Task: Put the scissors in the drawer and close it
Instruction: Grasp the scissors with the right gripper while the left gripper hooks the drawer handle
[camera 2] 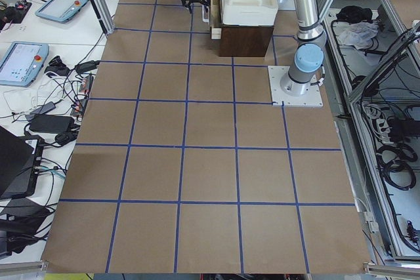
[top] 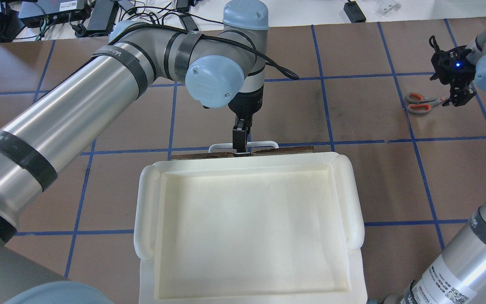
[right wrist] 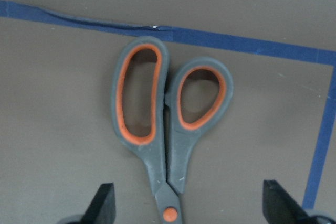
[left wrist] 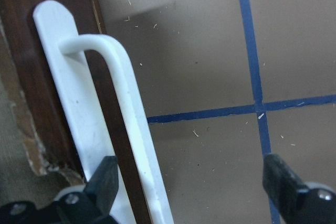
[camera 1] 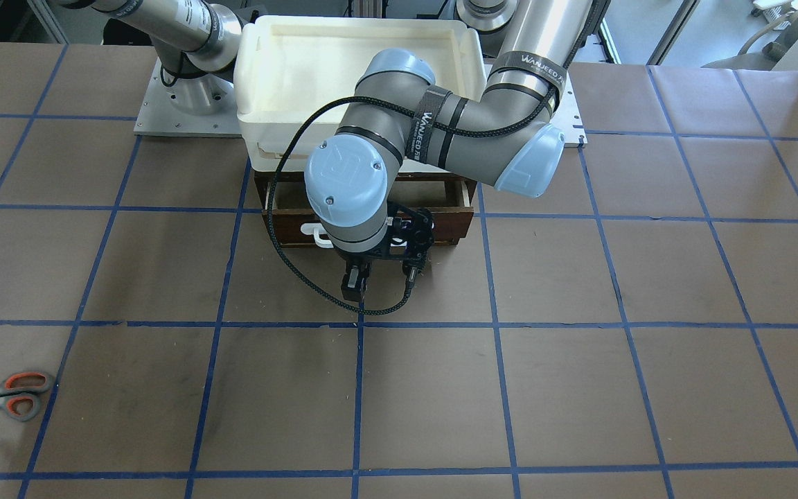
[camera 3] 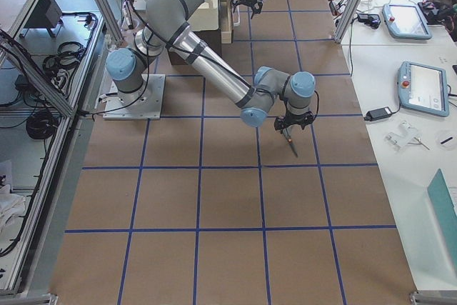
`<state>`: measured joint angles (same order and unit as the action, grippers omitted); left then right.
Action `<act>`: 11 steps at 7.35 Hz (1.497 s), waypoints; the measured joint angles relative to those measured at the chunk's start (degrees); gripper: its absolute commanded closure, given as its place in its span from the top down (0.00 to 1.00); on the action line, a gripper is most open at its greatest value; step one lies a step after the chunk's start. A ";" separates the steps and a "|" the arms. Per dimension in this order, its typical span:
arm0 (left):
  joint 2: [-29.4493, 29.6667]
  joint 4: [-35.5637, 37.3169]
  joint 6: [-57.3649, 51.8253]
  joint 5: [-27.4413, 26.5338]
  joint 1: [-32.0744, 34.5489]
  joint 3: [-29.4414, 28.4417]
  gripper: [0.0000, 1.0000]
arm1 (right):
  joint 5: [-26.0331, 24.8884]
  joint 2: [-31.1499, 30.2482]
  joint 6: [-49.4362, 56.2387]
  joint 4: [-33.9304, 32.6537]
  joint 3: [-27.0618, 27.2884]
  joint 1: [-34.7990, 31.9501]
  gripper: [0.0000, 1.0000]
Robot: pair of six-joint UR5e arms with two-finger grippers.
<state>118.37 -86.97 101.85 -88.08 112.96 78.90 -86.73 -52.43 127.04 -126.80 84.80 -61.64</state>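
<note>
The scissors (top: pixel 419 103), with orange-and-grey handles, lie flat on the table at the far right, but at the far left in the front view (camera 1: pixel 10 395). My right gripper (top: pixel 458 96) hangs just above them. In the right wrist view it (right wrist: pixel 190 202) is open, with the scissors' handles (right wrist: pixel 157 124) between its fingers and untouched. The dark brown drawer (camera 1: pixel 440 215) is partly pulled out from under the cream tray. My left gripper (top: pixel 241 141) is at its white bar handle (top: pixel 264 144). In the left wrist view it (left wrist: pixel 191 182) is open astride the handle (left wrist: pixel 131 129).
A cream-white plastic tray (top: pixel 146 211) sits on top of the brown cabinet (camera 2: pixel 246 40), between the two arm bases. The brown table has a blue tape grid. Cables and controllers lie beyond the far edge (top: pixel 57 12).
</note>
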 measured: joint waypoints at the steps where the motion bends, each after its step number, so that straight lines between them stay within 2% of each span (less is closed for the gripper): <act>1: 0.29 1.10 0.06 -0.07 -0.04 -0.25 1.00 | -0.01 0.20 -0.09 0.07 0.06 0.00 0.95; 3: 0.93 5.50 0.09 0.04 -0.27 -1.82 1.00 | -0.04 0.44 -0.26 0.26 0.34 0.02 0.95; 6: 2.79 15.87 -0.22 -0.03 -0.45 -3.59 1.00 | -0.53 1.23 -0.26 0.73 0.52 0.03 0.92; 7: 2.53 17.54 -1.40 -0.13 -0.62 -3.69 1.00 | -0.74 1.25 -0.23 0.91 0.53 0.03 0.82; 9: -0.16 17.43 -10.16 -0.20 -0.59 -2.83 1.00 | -0.97 1.28 0.01 1.01 0.54 0.03 0.53; 11: -3.46 15.66 -31.28 0.23 -0.61 -0.94 1.00 | -1.43 1.23 0.29 1.05 0.54 0.02 0.00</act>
<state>114.91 -71.31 70.58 -87.85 112.35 77.96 -88.16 -51.20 127.33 -125.75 85.34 -61.62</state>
